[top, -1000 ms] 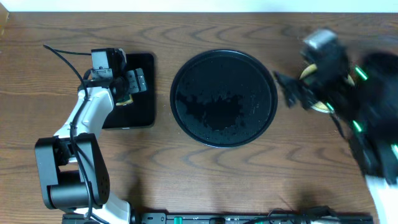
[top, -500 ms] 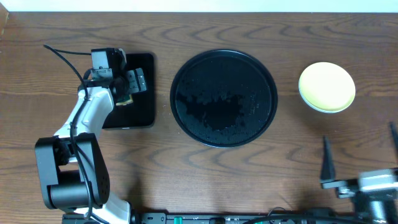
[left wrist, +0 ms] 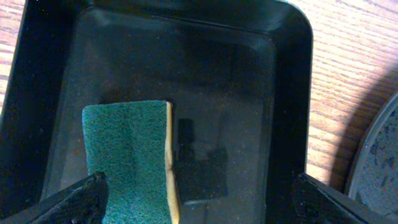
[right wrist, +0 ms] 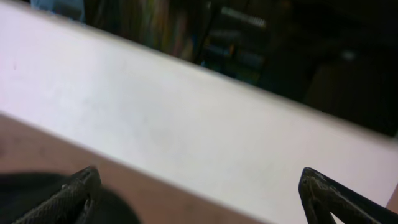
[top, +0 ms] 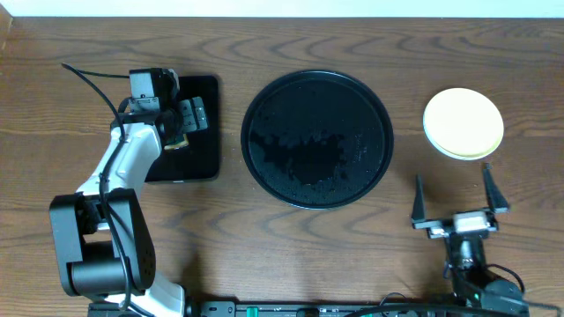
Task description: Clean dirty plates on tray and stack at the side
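The round black tray (top: 317, 88) lies mid-table with only wet specks on it; its rim (left wrist: 380, 168) shows in the left wrist view. To its right a pale yellow plate (top: 463, 121) rests on the wood, a paler rim showing under its near edge. My right gripper (top: 455, 195) stands open near the front edge, below the plate, holding nothing; in the right wrist view my right gripper (right wrist: 199, 193) faces the far wall. My left gripper (top: 185, 123) hangs open over the rectangular tray, above a green sponge (left wrist: 127, 155); in the left wrist view my left gripper (left wrist: 199, 202) straddles it without touching.
The small rectangular black tray (top: 203, 92) sits at the left, its wall (left wrist: 286, 93) close to the round tray. A black cable (top: 88, 79) loops off the left arm. Bare wood (top: 291, 246) lies in front of the round tray.
My right arm has pulled back from over the plate to the table's front right and stands there open. The left arm and sponge have not moved.
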### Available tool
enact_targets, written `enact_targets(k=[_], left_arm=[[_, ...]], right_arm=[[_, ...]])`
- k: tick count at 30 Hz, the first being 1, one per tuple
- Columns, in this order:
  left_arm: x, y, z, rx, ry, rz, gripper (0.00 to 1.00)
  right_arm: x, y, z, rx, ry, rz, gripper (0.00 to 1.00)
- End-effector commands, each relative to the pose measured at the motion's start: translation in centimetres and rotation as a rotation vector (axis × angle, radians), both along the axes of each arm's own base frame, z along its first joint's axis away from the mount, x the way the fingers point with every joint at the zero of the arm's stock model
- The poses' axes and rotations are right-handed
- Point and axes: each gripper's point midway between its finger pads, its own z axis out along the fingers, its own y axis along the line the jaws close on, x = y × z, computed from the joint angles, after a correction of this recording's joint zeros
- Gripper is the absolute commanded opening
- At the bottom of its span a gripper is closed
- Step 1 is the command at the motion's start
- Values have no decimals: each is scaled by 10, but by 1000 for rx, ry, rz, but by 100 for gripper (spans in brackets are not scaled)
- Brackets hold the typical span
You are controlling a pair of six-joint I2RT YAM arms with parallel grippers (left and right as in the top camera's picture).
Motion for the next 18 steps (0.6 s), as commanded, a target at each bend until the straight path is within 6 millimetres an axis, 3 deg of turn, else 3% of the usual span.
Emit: enact_targets(k=[1,6,9,11,18], left_arm=[[-2,2,-2,10,7,1,94],[-2,2,-2,10,7,1,94],[-2,2,-2,10,7,1,94],[-2,2,-2,10,7,1,94],[-2,2,-2,10,7,1,94]], right_arm=[[8,0,-30,26,85,8,99],[15,-5,-74,32,268,-25,99],[17,-20,-103,106,394,-107,99],[17,-30,-106,168,410,-160,99],[17,-30,-106,231,417,-151,99]])
